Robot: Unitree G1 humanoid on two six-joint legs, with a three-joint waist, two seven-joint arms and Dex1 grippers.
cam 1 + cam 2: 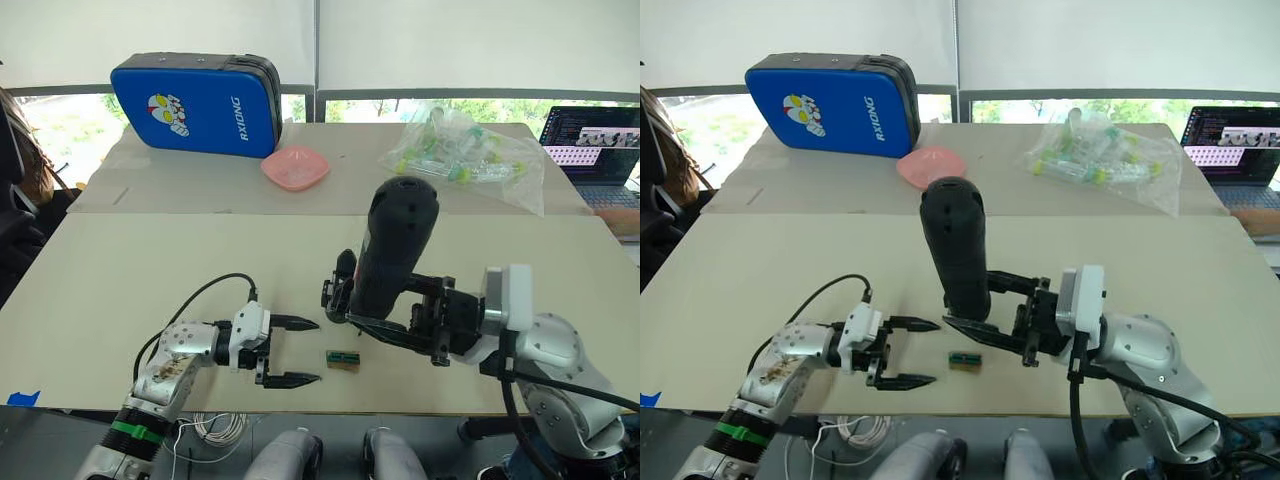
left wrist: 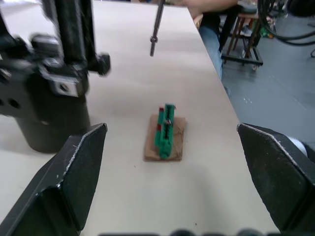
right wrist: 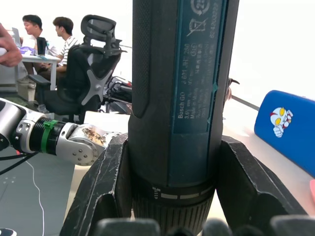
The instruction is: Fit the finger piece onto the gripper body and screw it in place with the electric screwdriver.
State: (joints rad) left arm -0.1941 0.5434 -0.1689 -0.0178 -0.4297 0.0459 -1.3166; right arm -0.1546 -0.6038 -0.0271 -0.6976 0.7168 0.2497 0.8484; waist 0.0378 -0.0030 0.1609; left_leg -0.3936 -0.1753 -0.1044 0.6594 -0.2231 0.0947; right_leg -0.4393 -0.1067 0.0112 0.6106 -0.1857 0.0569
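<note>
Matte beige tabletop [image 1: 150, 270]; right gripper [image 1: 980, 322] clamped around thick cylindrical electric screwdriver [image 1: 956, 245], left gripper [image 1: 295, 350] wide open, empty.

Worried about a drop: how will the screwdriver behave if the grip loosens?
The screwdriver looks stiff and fairly heavy: a thick, solid-looking body. Held upright low down by the right end effector, it would probably tip over. Being a cylinder, it may then roll on the table.

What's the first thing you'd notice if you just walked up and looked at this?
The big black electric screwdriver stands out first, held upright over the middle of the table, clamped between the fingers of the right gripper. Just to its left, the left gripper is open beside a tiny green-topped block lying on the table. At the back, a bright blue case with a cartoon figure catches the eye too.
</note>
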